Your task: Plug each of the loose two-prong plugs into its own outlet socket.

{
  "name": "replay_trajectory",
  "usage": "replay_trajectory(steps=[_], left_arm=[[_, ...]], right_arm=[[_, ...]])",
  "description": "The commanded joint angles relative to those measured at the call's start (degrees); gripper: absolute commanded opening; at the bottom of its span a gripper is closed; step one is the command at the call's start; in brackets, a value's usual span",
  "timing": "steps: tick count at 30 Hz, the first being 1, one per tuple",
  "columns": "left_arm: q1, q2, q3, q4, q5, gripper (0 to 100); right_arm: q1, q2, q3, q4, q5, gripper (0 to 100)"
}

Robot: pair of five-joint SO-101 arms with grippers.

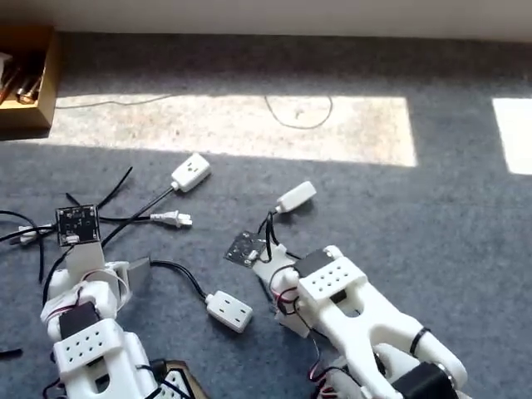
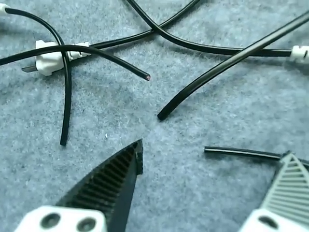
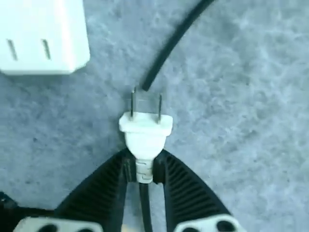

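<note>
Clamping the white two-prong plug by its cord collar, the right gripper holds it down at the grey carpet, prong tips right at a black cord end. A white outlet socket lies near, off to one side, clear of the prongs. The left gripper is spread wide, nothing between its fingers, above crossed black cords and a second plug lying flat. In the high view a loose plug lies mid-carpet toward the left edge, between the far outlet and the near outlet. Cannot tell if it's the second plug.
</note>
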Motion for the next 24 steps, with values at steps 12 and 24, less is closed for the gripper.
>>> replay_trajectory(steps=[12, 24], left_arm=[[13.1, 0.0, -46.8, 38.0, 4.7, 44], [25.7, -0.6, -53.5, 43.3, 7.9, 48]], right_arm=[[3.6, -28.9, -13.0, -13.2, -15.0, 0.5], [-19.2, -34.9, 2.7, -20.1, -14.0, 0.5]])
